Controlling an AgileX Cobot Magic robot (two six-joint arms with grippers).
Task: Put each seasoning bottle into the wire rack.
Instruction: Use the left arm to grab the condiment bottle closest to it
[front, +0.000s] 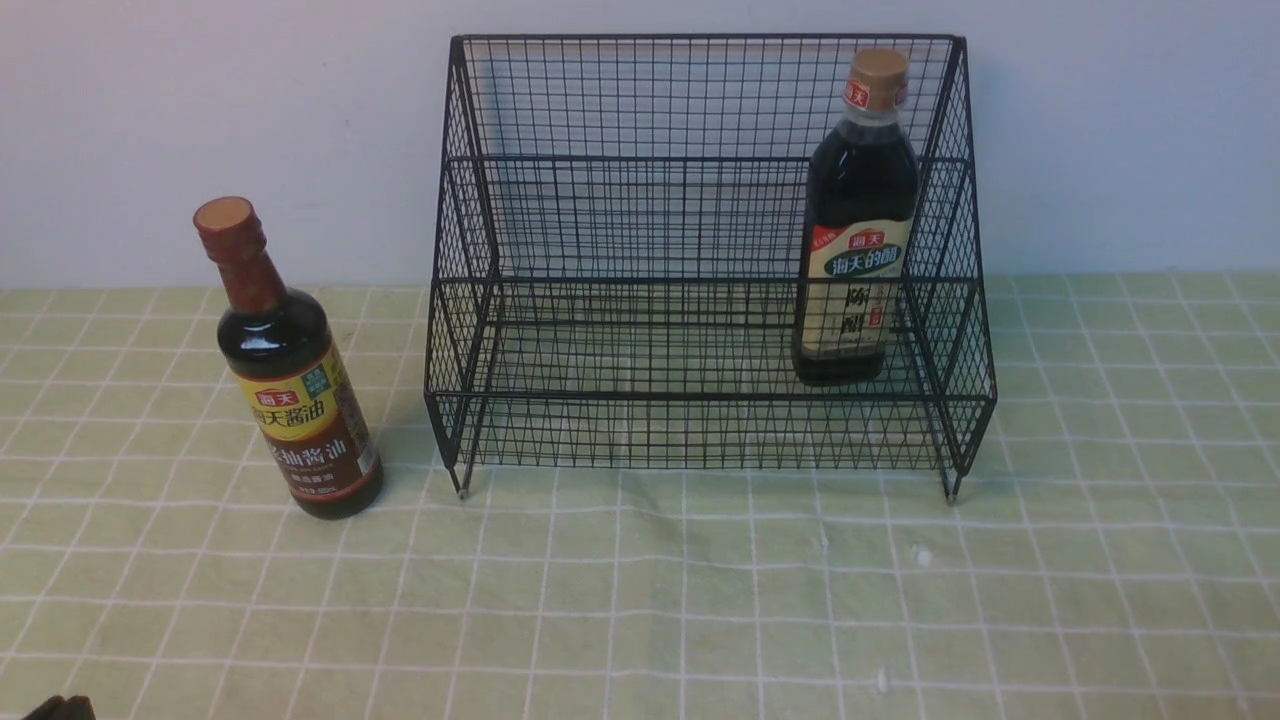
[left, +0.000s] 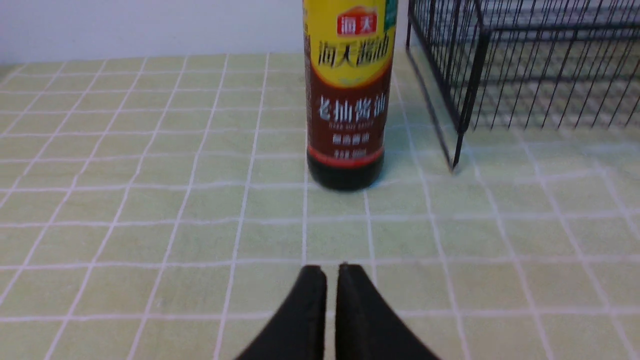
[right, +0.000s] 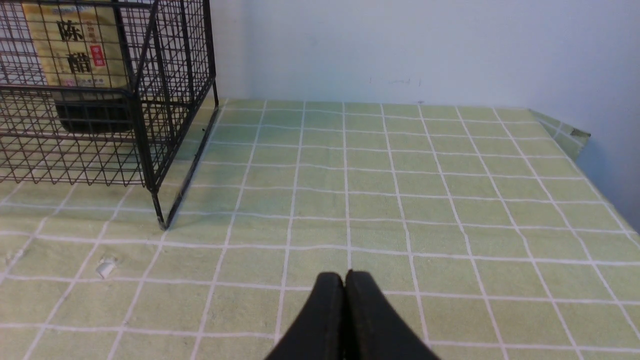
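Observation:
The slim long-necked bottle (front: 290, 380) with a red-brown cap and yellow-brown label stands upright on the cloth, left of the black wire rack (front: 620, 410). The wider bottle (front: 858, 230) with a tan cap and beige label stands upright in the rack's lower tier at its right end. In the left wrist view my left gripper (left: 331, 270) is empty, its jaws together with a thin slit, a short way in front of the slim bottle (left: 345, 100). My right gripper (right: 345, 275) is shut and empty, out to the right of the rack (right: 150, 100) and the wider bottle (right: 85, 65).
A green checked cloth (front: 700, 600) covers the table, and a white wall stands close behind the rack. The table's right edge and corner (right: 575, 135) show in the right wrist view. A dark part of the left arm (front: 60, 708) shows at the front view's bottom left.

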